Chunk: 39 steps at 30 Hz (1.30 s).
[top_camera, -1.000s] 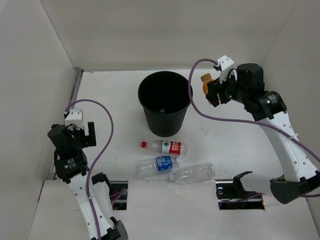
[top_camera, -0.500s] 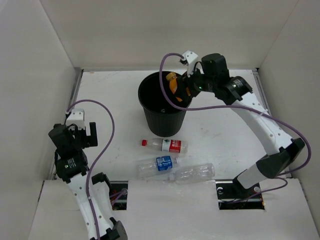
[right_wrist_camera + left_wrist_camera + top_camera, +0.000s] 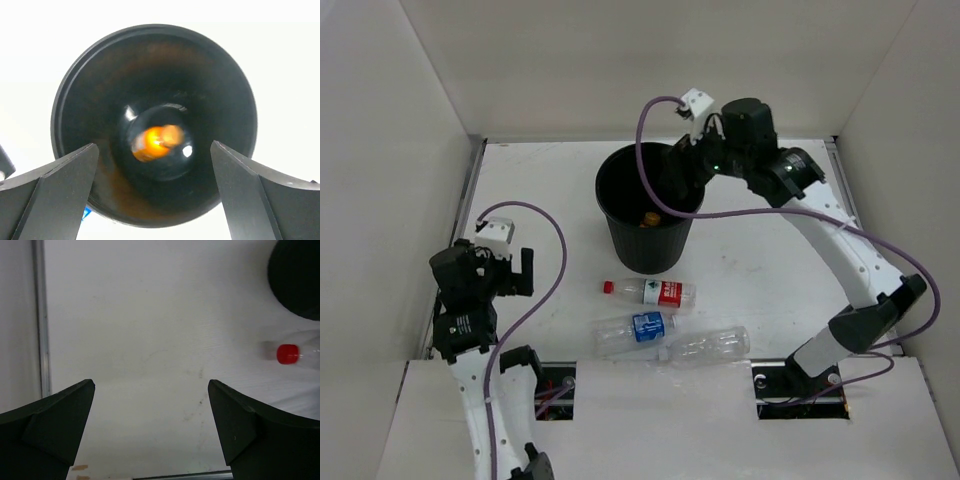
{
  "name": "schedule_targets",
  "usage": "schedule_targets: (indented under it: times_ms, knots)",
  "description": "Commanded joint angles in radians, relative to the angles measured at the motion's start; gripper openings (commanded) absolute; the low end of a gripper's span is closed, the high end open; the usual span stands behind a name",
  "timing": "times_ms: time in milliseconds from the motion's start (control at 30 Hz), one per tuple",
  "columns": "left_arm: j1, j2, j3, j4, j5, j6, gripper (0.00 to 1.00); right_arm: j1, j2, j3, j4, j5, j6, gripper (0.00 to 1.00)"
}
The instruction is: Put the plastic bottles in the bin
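Right fingers (image 3: pixel 47 192) and left fingers (image 3: pixel 47 427) gape apart; orange bottle (image 3: pixel 156 141) lies blurred deep inside the bin (image 3: pixel 82 95).

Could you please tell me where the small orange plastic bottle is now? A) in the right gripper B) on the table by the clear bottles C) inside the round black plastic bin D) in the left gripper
C: the right wrist view shows the small orange plastic bottle lying on the floor of the round black plastic bin.
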Motion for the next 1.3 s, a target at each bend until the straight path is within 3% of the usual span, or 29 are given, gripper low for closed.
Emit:
schedule_targets:
  times_ms: [0, 267, 467, 667, 833, 1267]
  knots:
    - [-0.086, 0.022, 0.033, 0.045, 0.106, 0.016, 1.0, -0.103, -0.13, 0.074, 0.061, 0.06, -0.023, 1.0]
    - [-0.44, 0.092, 0.044, 0.064, 0.18, 0.26, 1.0, -0.533, -0.3, 0.005, -0.031, 0.023, -0.057, 1.0]
    - [-0.805, 0.128, -0.031, -0.013, 0.105, 0.482, 1.0, -0.798, -0.484, -0.142, -0.026, -0.057, -0.035, 1.0]
    - [-1.085, 0.148, -0.16, 0.088, 0.008, 0.616, 1.0, -0.988, -0.689, -0.268, -0.068, -0.172, 0.005, 1.0]
    - [-1.133, 0.23, -0.215, 0.197, 0.005, 0.7, 1.0, -1.09, -0.817, -0.291, -0.123, -0.247, 0.032, 1.0]
    - [-0.985, 0.483, -0.258, 0.528, 0.027, 0.847, 0.97, -1.113, -0.969, -0.29, -0.244, -0.276, 0.1, 1.0]
